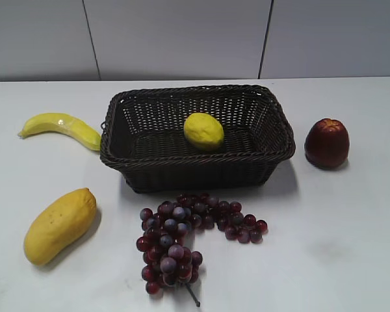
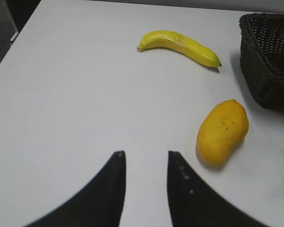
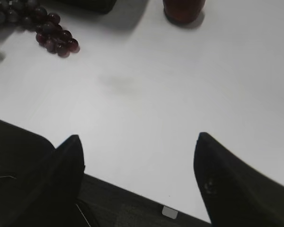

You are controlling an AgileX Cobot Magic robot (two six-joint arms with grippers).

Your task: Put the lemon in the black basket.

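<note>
Exterior view is showing the lemon (image 1: 203, 130) already lying inside the black basket (image 1: 182, 170), resting on the woven floor a little toward 1 o'clock from the basket's centre, its long axis running roughly from 9 to 3 o'clock. Neither arm is appearing in this view, so both are sitting well apart from the fruit, off toward 6 o'clock.

In the left wrist view the left gripper (image 2: 146, 163) is hovering over bare tabletop (image 2: 75, 94) with its jaws slightly spread and pinching nothing; the mango (image 2: 222, 133) is lying at 2 o'clock from them, the banana (image 2: 179, 46) at 12 o'clock, and a corner of the basket is showing at the far 2 o'clock edge. In the right wrist view the right gripper (image 3: 139, 151) is hanging with jaws spread wide and empty near the tabletop's edge; the purple grapes (image 3: 52, 35) are lying at 11 o'clock and a dark red apple (image 3: 182, 10) at 12 o'clock.

Judging by this, the placing looks done. The white tabletop is looking smooth and flat, with plenty of free room around both jaws.
</note>
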